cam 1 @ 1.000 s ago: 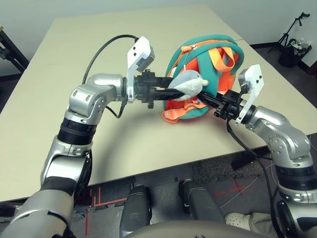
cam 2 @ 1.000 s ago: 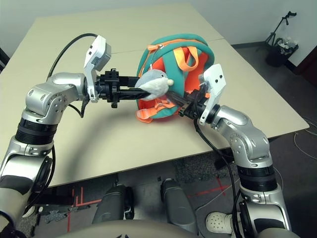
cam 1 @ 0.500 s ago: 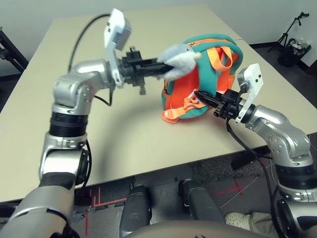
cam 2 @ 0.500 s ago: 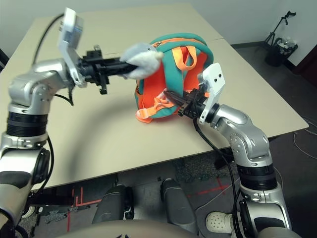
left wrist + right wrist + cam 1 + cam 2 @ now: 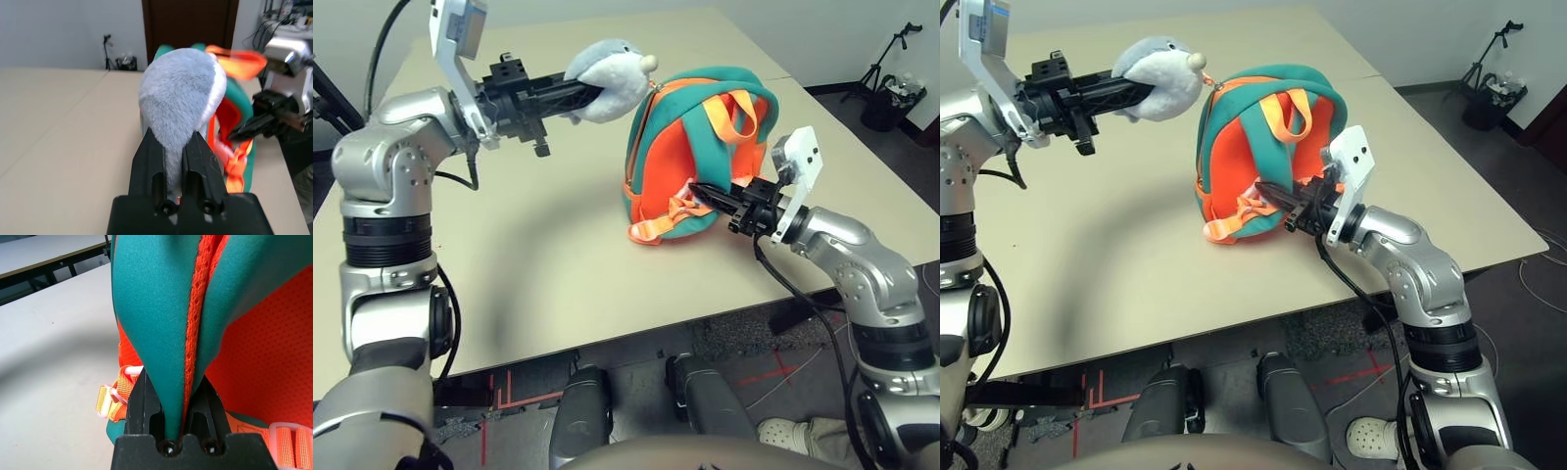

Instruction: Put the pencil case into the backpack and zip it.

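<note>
The backpack (image 5: 690,147), orange with teal trim and orange straps, stands upright on the table. My left gripper (image 5: 173,144) is shut on the grey plush animal (image 5: 612,70), held up in the air just left of the backpack's top. The plush is joined to the top of the backpack. My right gripper (image 5: 173,399) is shut on a teal shoulder strap (image 5: 161,308) low on the backpack's right side, near the orange buckle straps (image 5: 671,213). The pencil case is out of view.
The beige table (image 5: 538,235) has free surface to the left of and in front of the backpack. Its right edge lies close behind my right arm. A tripod and a dark bin (image 5: 891,98) stand on the floor far right.
My left gripper has risen and swung back to the left with the plush. The right gripper has kept its hold and barely moved.
</note>
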{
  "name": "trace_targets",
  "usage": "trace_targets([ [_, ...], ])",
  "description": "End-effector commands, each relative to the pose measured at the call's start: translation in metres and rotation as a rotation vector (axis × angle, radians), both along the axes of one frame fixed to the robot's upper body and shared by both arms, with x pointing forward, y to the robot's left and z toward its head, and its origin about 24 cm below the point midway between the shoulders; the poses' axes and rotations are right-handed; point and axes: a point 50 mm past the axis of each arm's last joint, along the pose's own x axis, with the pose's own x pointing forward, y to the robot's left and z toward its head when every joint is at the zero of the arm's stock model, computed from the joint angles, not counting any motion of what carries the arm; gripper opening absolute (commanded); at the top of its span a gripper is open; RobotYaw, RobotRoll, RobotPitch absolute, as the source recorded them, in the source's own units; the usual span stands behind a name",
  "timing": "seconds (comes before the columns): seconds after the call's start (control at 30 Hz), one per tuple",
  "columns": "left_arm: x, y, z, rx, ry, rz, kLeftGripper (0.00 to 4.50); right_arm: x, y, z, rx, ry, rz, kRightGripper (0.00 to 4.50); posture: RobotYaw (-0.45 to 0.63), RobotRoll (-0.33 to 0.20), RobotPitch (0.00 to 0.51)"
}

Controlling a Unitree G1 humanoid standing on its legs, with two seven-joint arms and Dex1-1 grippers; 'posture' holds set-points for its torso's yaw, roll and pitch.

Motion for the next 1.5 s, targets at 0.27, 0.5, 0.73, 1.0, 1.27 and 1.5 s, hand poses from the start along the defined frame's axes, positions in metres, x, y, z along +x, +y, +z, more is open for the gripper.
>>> trace_targets([
  [0.27,-0.017,0.008,-0.088,0.072,0.311,0.055,0.09,0.0,0.002,-0.003,0.002,0.016,0.013,0.23,-0.12,0.0,0.103],
  [0.5,-0.019,0.018,-0.137,0.12,0.431,0.143,0.09,0.0,0.003,-0.002,0.002,0.015,0.019,0.23,-0.12,0.0,0.103],
  [0.73,-0.026,0.033,-0.157,0.127,0.502,0.208,1.1,0.0,0.0,-0.002,-0.008,0.013,0.011,0.23,-0.13,0.0,0.102],
  [1.0,-0.027,0.057,-0.145,0.11,0.481,0.325,4.4,0.002,-0.002,-0.001,-0.026,0.012,0.02,0.23,-0.12,0.0,0.102],
  [1.27,-0.041,0.091,-0.138,0.158,0.498,0.432,4.5,-0.001,-0.014,0.001,-0.129,0.042,0.097,1.28,-0.1,0.0,0.102],
  [1.5,-0.057,0.114,-0.13,0.212,0.524,0.469,4.5,-0.011,-0.048,0.018,-0.267,0.111,0.2,3.88,-0.09,0.0,0.107],
])
